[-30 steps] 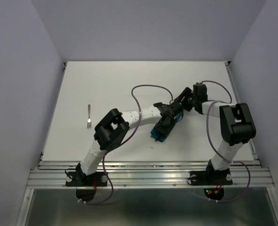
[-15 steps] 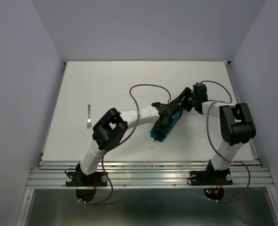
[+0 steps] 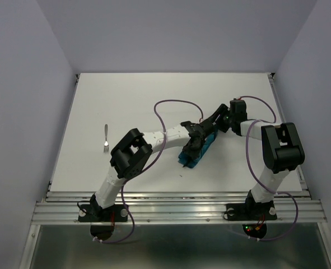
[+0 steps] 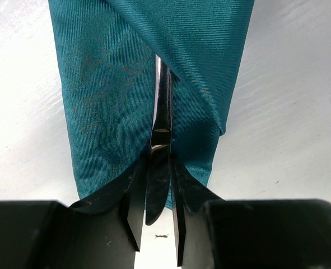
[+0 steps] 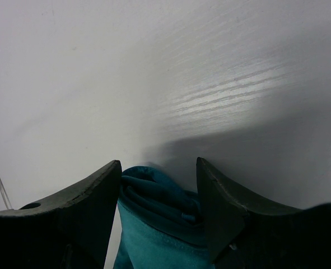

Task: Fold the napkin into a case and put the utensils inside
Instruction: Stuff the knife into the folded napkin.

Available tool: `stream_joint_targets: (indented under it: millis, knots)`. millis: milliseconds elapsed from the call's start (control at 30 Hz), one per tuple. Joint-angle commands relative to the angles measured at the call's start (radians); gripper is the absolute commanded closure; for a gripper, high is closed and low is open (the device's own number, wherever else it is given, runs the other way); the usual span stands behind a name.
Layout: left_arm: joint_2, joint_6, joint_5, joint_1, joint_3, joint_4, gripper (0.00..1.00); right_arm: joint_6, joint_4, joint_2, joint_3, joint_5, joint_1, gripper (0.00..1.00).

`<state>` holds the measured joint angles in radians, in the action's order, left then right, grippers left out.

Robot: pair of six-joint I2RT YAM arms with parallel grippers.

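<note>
The teal napkin [image 3: 190, 161] lies folded as a narrow case [image 4: 109, 101] at mid-table. A slim silver utensil [image 4: 162, 106] runs into its diagonal fold, with only the blade end sticking out. My left gripper [image 4: 158, 162] straddles that blade, jaws nearly closed with thin slivers of gap beside it. It sits over the case [image 3: 192, 147] in the top view. My right gripper [image 5: 158, 162] stands at the case's far end [image 3: 213, 130], its fingers pressed against both sides of the bunched cloth [image 5: 154, 202]. A second utensil, a fork [image 3: 105, 140], lies alone at the left.
The white table [image 3: 154, 95] is walled on the left, right and back. Purple cables [image 3: 173, 103] loop above both arms. An aluminium rail [image 3: 176, 204] borders the near edge.
The left gripper's jaws have narrowed around the utensil's blade, and its arm has shifted slightly. The right gripper and the fork have not moved.
</note>
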<state>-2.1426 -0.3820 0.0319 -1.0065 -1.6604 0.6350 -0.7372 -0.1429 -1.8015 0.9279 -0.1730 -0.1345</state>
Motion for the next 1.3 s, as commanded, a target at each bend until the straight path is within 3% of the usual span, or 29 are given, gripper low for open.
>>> stream_joint_targets:
  millis: [0,900,1267]
  knots:
    - [0.027,0.017,0.037,0.003,-0.042,0.043,0.72,0.024,0.089,-0.039,-0.011,0.017,-0.013,0.38]
    - [-0.123,0.063,0.005,0.003,-0.298,0.107,0.72,0.015,0.095,-0.03,-0.001,0.017,-0.031,0.38]
    - [-0.143,0.049,0.0,0.014,-0.318,0.097,0.71,0.015,0.094,-0.027,-0.003,0.015,-0.04,0.38]
